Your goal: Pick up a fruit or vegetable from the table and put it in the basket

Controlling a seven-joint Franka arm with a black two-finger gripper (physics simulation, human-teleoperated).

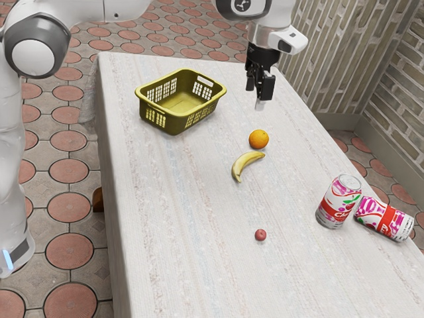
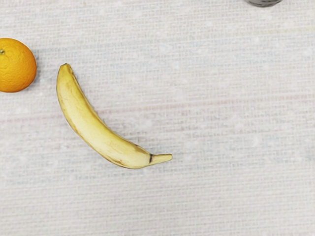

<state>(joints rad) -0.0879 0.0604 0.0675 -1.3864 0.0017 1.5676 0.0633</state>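
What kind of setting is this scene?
Possibly a simulated patio or rustic kitchen: a cloth-covered table, red-and-grey floor tiles and a patterned brick-like wall.

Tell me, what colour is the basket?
The basket is olive yellow-green, seen best in the exterior view.

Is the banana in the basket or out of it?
Out. The banana lies on the table near the orange, with bare cloth between it and the basket.
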